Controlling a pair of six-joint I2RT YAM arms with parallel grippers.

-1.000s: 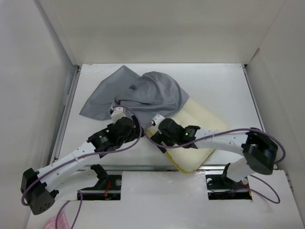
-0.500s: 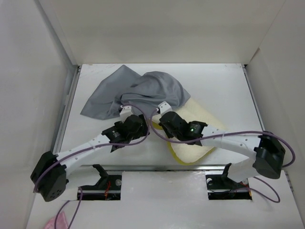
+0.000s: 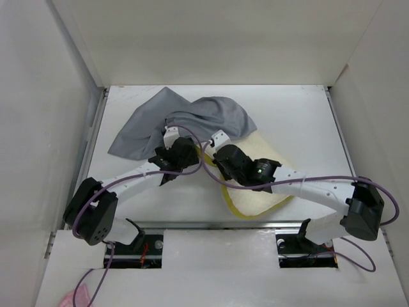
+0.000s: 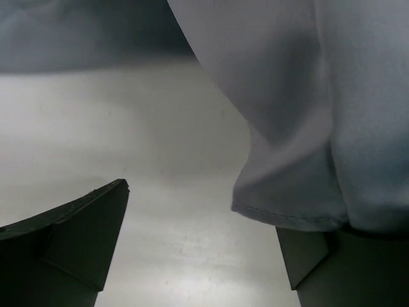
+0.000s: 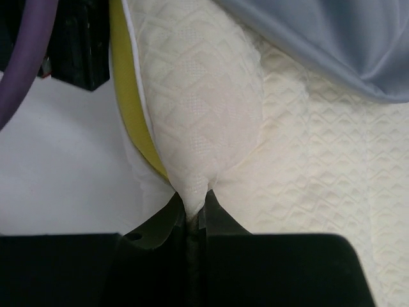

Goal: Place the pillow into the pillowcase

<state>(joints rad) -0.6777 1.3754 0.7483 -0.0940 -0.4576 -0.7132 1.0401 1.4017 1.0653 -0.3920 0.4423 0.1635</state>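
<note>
The grey pillowcase (image 3: 185, 123) lies crumpled at the back left of the table, its near edge draped over the far end of the cream pillow (image 3: 263, 190). My left gripper (image 3: 170, 137) is at the pillowcase's near edge. In the left wrist view it (image 4: 203, 220) stands open over bare table, and the pillowcase's hem (image 4: 300, 147) hangs onto the right finger (image 4: 323, 259). My right gripper (image 3: 218, 141) is shut on a pinch of the pillow's fabric (image 5: 192, 192) beside its yellow edge (image 5: 131, 109). The pillowcase (image 5: 332, 45) overlaps the pillow just beyond.
White walls enclose the table (image 3: 300, 121) on the left, back and right. A white shelf (image 3: 217, 256) with two arm mounts runs along the near edge. Purple cables loop off both arms. The left arm's wrist (image 5: 73, 38) sits close beside the right gripper.
Both arms reached farther back toward the pillowcase. My right gripper closed on the pillow's corner and lifted it. My left gripper moved to the pillowcase's hem.
</note>
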